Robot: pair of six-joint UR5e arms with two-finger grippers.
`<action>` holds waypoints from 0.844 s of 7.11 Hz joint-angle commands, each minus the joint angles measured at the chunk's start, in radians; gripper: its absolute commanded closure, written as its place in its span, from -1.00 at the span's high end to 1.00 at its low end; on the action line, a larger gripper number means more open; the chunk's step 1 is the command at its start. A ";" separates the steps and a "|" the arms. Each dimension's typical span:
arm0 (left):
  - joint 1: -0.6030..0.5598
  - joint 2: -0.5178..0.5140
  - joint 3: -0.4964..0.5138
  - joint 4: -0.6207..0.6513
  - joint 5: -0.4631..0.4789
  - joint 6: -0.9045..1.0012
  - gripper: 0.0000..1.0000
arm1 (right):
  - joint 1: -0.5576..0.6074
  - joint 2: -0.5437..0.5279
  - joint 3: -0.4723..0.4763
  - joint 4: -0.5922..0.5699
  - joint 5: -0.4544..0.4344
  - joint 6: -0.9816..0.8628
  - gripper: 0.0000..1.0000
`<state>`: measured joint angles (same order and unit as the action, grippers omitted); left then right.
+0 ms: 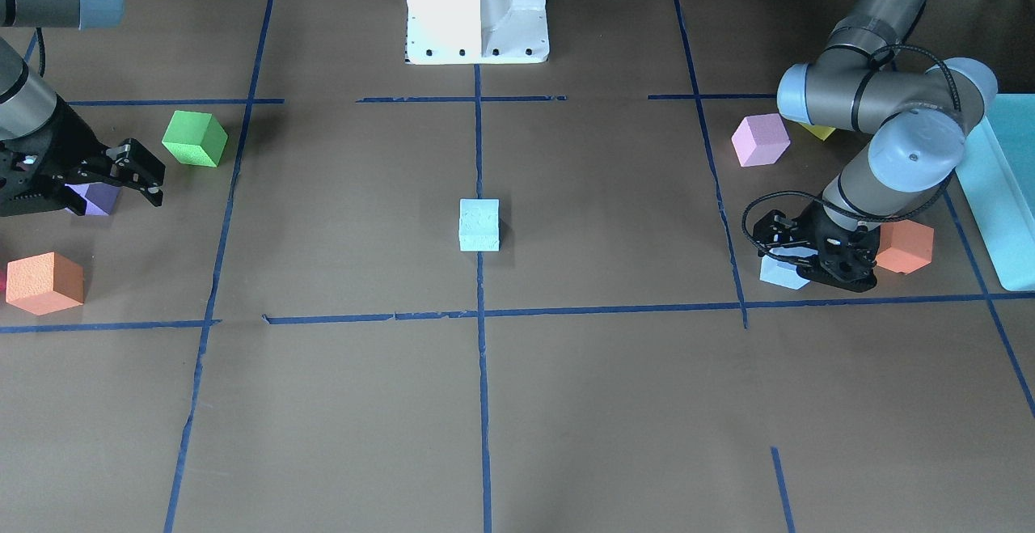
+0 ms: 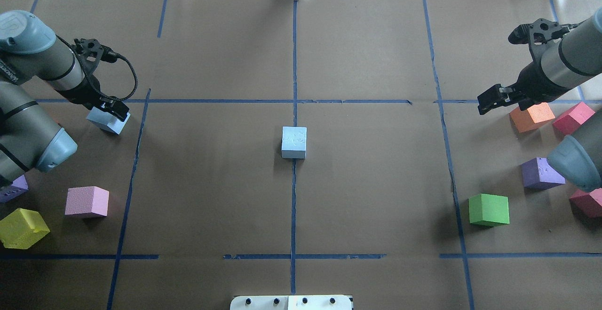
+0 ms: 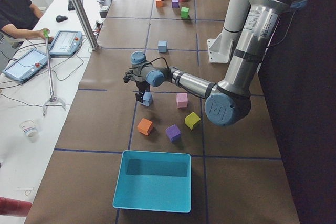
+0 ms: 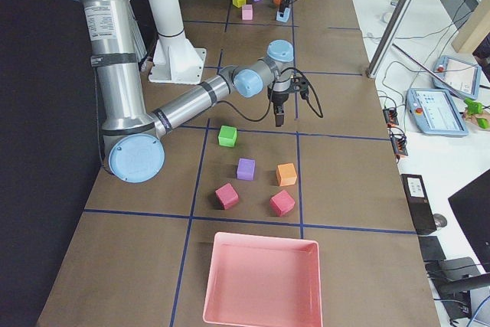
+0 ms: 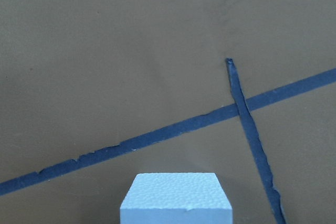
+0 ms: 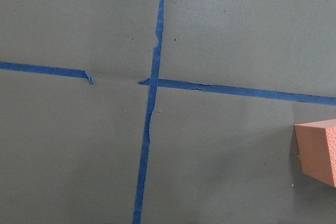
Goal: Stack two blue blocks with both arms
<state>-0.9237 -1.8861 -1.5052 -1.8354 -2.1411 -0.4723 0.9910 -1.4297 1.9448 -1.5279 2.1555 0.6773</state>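
Brown-papered table (image 2: 211, 192): left claw (image 2: 115, 111) sits over the left blue block (image 2: 106, 123), grip impossible to tell; right claw (image 1: 156, 183) hangs released; second blue block (image 2: 294, 142) sits centre.

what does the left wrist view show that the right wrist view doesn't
Only the left wrist view: a sky-blue block at the bottom edge, close under the camera and cut off by the frame.
Only the right wrist view: part of an orange cube at the right edge.
Both: the brown table cover with strips of blue tape crossing on it. Neither shows the pale blue block at mid-table.
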 commanded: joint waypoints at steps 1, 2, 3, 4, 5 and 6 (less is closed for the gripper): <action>0.003 -0.010 0.034 -0.005 0.000 -0.009 0.99 | 0.000 0.000 0.000 0.000 0.001 -0.001 0.99; 0.008 -0.027 0.057 -0.007 0.000 -0.011 0.89 | 0.000 0.000 0.000 0.000 0.001 -0.001 0.99; 0.009 -0.033 0.075 -0.008 0.000 -0.011 0.27 | 0.000 0.000 0.000 0.000 0.001 -0.001 0.99; 0.008 -0.031 0.076 -0.004 -0.003 -0.003 -0.44 | 0.001 0.000 0.002 0.000 0.001 0.001 0.99; 0.008 -0.033 0.066 0.001 -0.003 -0.012 -0.90 | 0.001 0.000 0.003 0.000 0.001 -0.001 0.99; 0.006 -0.033 0.019 0.016 -0.008 -0.015 -0.94 | 0.001 0.000 0.008 0.000 0.001 -0.001 0.99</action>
<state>-0.9160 -1.9180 -1.4505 -1.8320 -2.1455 -0.4837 0.9923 -1.4297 1.9489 -1.5278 2.1568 0.6768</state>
